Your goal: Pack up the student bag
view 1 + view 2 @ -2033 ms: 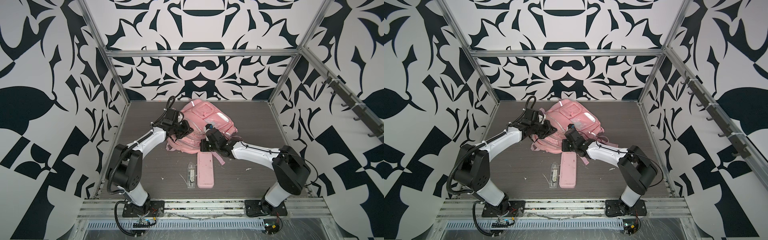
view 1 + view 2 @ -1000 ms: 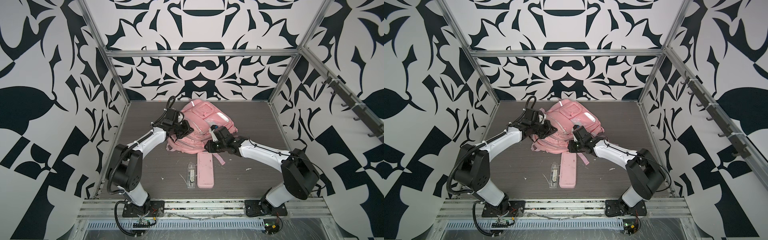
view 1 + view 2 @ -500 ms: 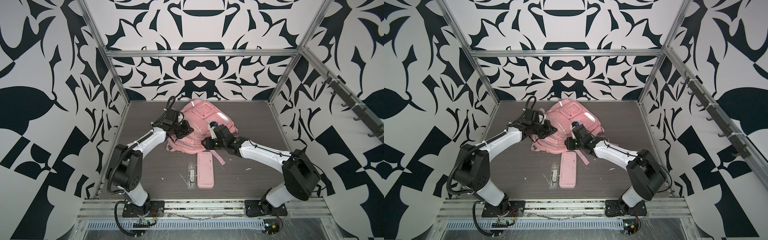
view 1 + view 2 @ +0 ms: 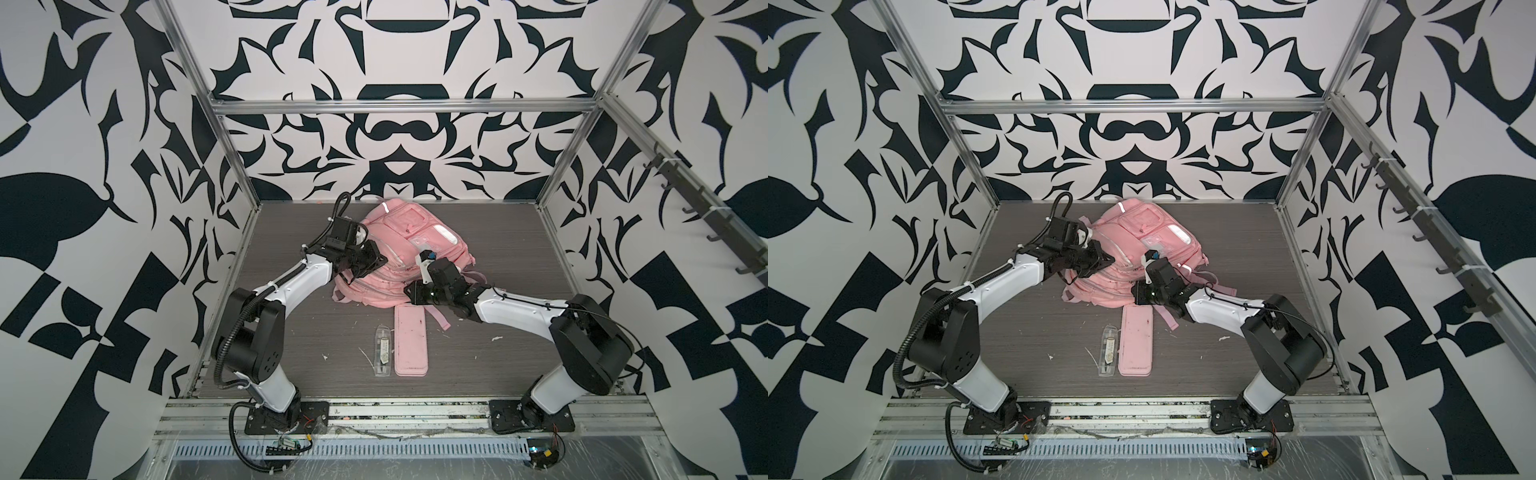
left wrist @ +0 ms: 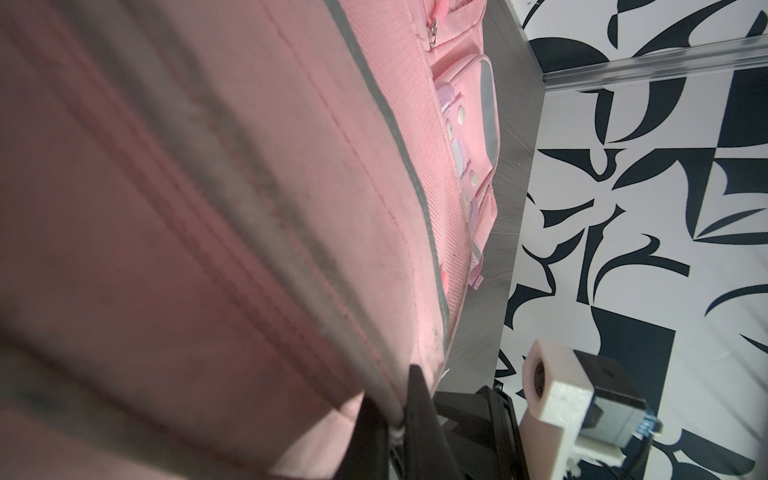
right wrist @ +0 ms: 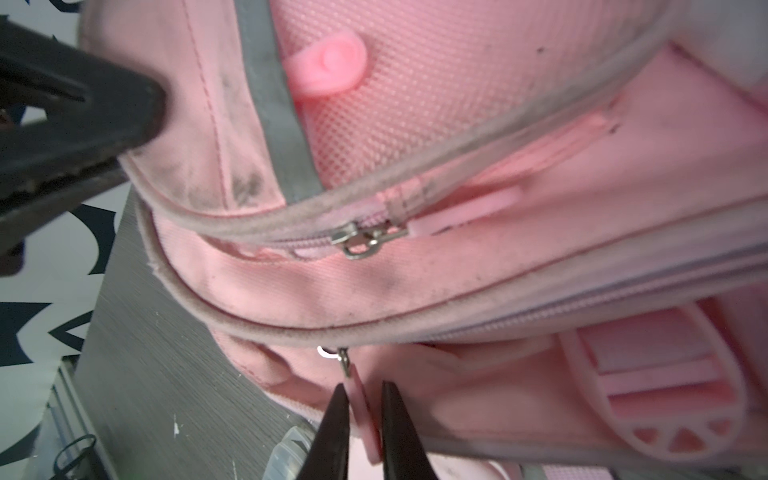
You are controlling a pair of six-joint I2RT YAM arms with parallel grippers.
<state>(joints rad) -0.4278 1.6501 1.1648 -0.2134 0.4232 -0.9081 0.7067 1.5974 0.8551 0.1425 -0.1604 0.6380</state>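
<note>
Counter [image 4: 299, 332] of dark wood grain carries the student bag [image 4: 399, 232], a soft pink backpack lying front-up near the middle, toward the back wall, in both top views. The left gripper [image 4: 372, 261] is at the bag's left side with its jaws closed on a piped seam edge. The left wrist view shows the pink fabric pinched between the black fingers [image 5: 419, 415].

The right gripper [image 6: 361, 399] is at the bag's near edge. Its jaws are drawn narrow on either side of a pink zip pull tab [image 6: 368, 436] and seem to pinch it, though the contact is hard to confirm. A metal zip slider [image 6: 365, 241] sits on another zip line of the bag.

In front of the bag lies a flat pink pencil case [image 4: 410, 338], its far end at the bag's near edge. A small clear plastic case [image 4: 382, 351] lies just beside it on its left.
</note>
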